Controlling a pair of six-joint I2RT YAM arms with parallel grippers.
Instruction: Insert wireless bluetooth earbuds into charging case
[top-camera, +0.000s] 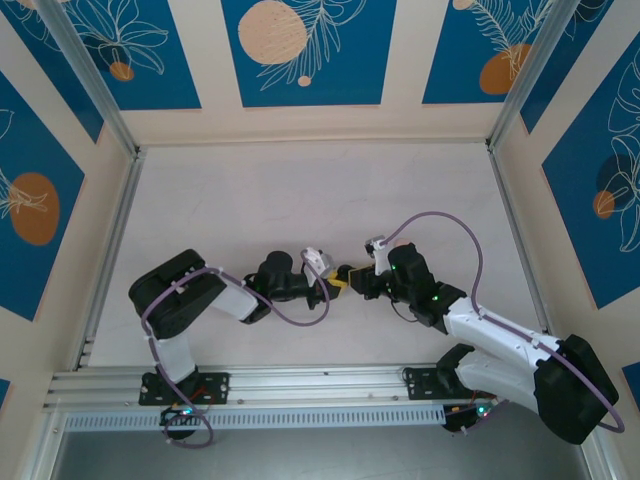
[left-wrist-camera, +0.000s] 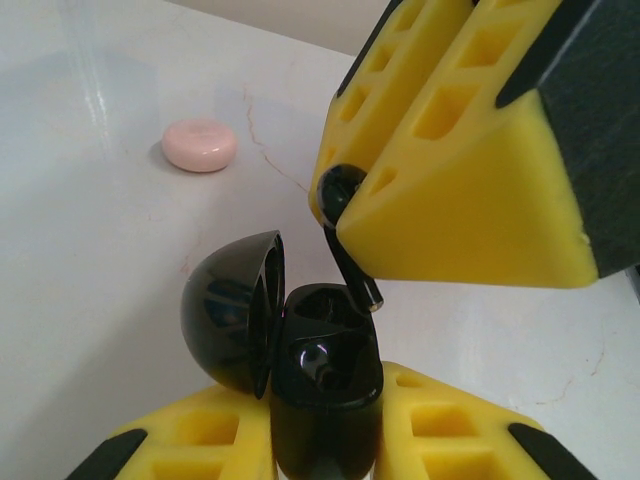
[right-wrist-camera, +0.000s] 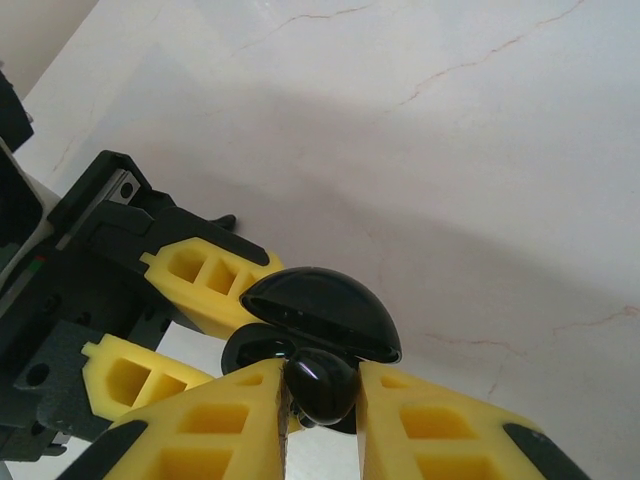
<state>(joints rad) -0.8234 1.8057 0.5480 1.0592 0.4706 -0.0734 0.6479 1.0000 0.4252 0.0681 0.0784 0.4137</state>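
Black plastic sits at the centre of the work: the black charging case (left-wrist-camera: 325, 360) is clamped between the fingers of the left end effector (left-wrist-camera: 328, 395), standing upright with its lid (left-wrist-camera: 230, 310) swung open to the left. Just above it, the right end effector (left-wrist-camera: 338, 205) is pressed together on a black earbud (left-wrist-camera: 355, 270), pinching the bud's round head so that the stem hangs down toward the case's open top. The stem tip is at the rim of the case, touching it or very nearly so; I cannot tell which. In the right wrist view the same earbud (right-wrist-camera: 320, 385) shows between the yellow fingers, with the lid (right-wrist-camera: 320, 310) directly beyond it.

As I judge it, the insertion is at the lining-up stage. This earbud is not yet seated, and the glossy hollow facing the camera looks unfilled. Lowering the stem into its socket and letting go are left, then the lid.

Farther off on the pale surface (left-wrist-camera: 100, 300) lies a pink case (left-wrist-camera: 200, 145), closed; whether it holds earbuds is hidden.
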